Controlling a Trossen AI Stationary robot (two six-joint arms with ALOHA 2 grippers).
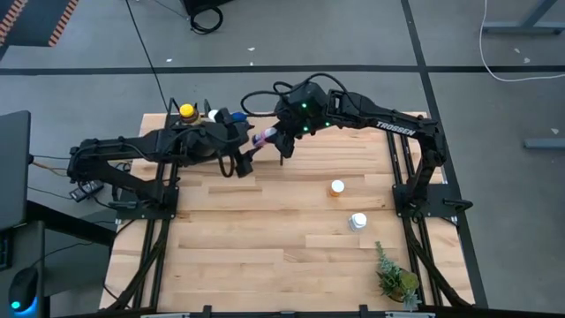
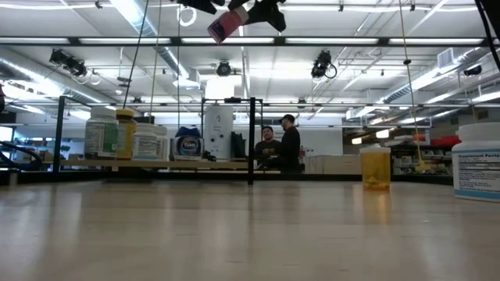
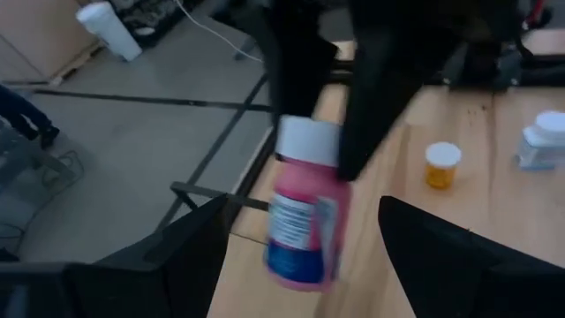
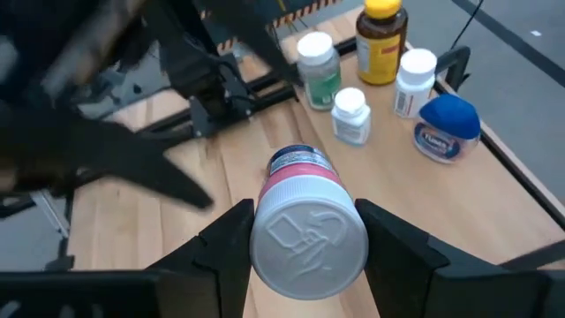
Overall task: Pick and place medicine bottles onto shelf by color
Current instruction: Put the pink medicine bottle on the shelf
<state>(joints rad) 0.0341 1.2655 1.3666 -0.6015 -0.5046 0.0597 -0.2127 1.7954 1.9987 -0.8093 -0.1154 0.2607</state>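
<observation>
Your right hand (image 4: 305,234) is clamped on the white cap end of the pink bottle (image 4: 303,208), lifted clear above the surface (image 1: 265,247) just in front of the shelf (image 4: 494,168). Gripped by the cap, the bottle's body sticks out free, which looks like a set-up for passing it across. Your left hand (image 3: 300,256) waits right beside it, fingers spread apart around the body without touching, ready to take it.

On the shelf beyond the pink bottle stand the amber bottle (image 4: 381,40) with its yellow cap, three white-capped bottles and the blue bottle (image 4: 448,128), packed close together. That cluster leaves little spare room, so any free spot has to be reached past them. The left arm (image 1: 132,150) also lies along the shelf's front edge, between the pink bottle and part of the bay.

Farther from the shelf, an orange bottle (image 1: 337,186) and a white bottle (image 1: 357,221) remain on the surface, unsorted. A small green plant (image 1: 393,276) sits at the surface's near corner, well away from the shelf. Two people (image 2: 280,147) stand in the room behind the shelf, clear of the arms.
</observation>
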